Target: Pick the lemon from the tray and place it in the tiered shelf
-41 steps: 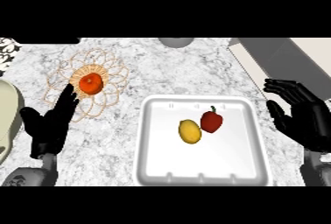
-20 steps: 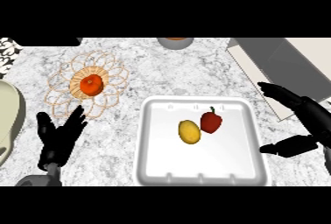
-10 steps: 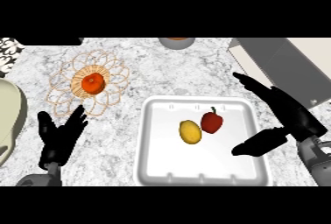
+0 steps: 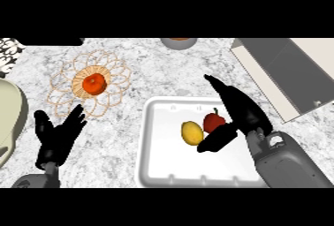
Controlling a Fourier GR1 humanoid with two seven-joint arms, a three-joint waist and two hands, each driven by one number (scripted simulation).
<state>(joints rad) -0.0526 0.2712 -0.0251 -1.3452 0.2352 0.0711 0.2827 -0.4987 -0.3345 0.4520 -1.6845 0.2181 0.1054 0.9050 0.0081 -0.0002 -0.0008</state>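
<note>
White tray (image 4: 157,145), rectangular with rounded corners, sits on the speckled marble counter (image 4: 169,70) toward the near right. Contents: one yellow lemon (image 4: 191,133), lying on the tray floor near its middle; one red pepper (image 4: 213,121) with a short stem, just beside the lemon on its right and slightly farther.

Right hand (image 4: 238,112), black, on a grey forearm coming in from the near right edge: positioned over the tray's right half, fingers straight and spread toward the far side, thumb reaching left to end just near the lemon's near-right side. Open, nothing held. It partly hides the pepper; whether it touches the lemon cannot be told.

Left hand (image 4: 57,137), black, at the near left over bare counter: open, fingers up and apart, resting, holding nothing.

Wire basket (image 4: 68,86), copper-coloured with looping petals, far left of the tray and apart from it. It holds one orange-red round fruit (image 4: 94,83) at its centre.

Pale cream object (image 4: 9,114), curved, at the left edge, partly cut off.

Grey panelled unit (image 4: 294,70), far right, set at an angle.

Grey round pot (image 4: 179,43), far edge, mostly cut off.
</note>
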